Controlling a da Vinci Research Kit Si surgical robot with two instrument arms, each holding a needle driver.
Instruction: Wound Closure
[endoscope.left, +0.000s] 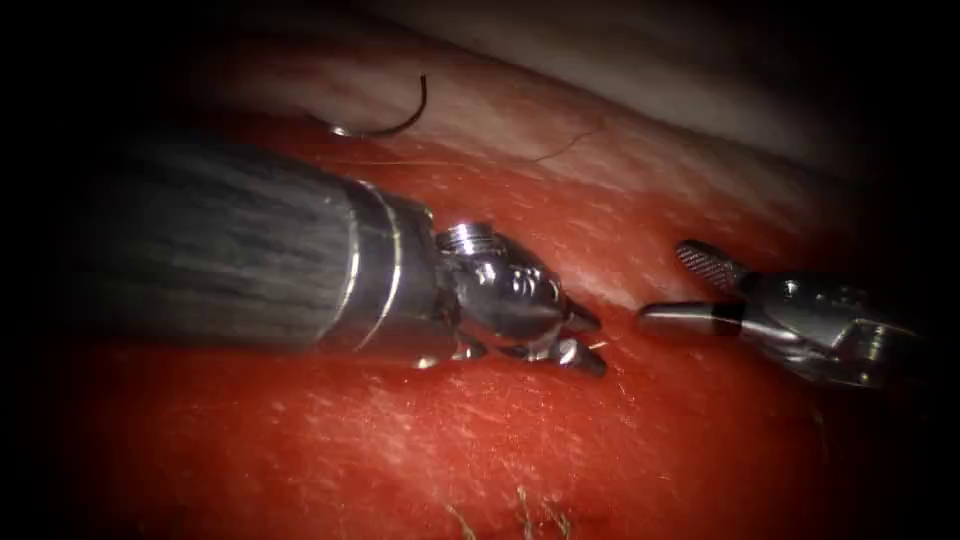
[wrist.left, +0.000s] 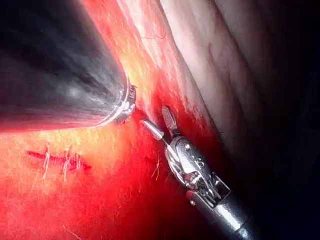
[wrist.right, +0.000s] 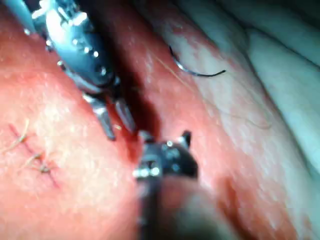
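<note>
The tissue is seen as a broad red surface, wet with red fluid, giving way to pale fat toward twelve and one o'clock in the endoscope view. The left arm's tool enters from nine o'clock on a thick dark shaft and is stopped near the centre; its two short jaws are parted a little, and nothing is held between them. The right arm's tool comes in from three o'clock, its jaws spread wide, one ribbed face turned up, and nothing is gripped by it either. The two tips are set near each other but apart, over a dark furrow in the tissue that is better seen between them in the right wrist view. The curved needle is lying free on the pale tissue toward eleven o'clock, well apart from both tools; whether its tip is lodged in the tissue cannot be told. A fine thread is traced across the pale surface toward twelve o'clock. A short stitched line crossed by pale thread ends is made out in the left wrist view.
</note>
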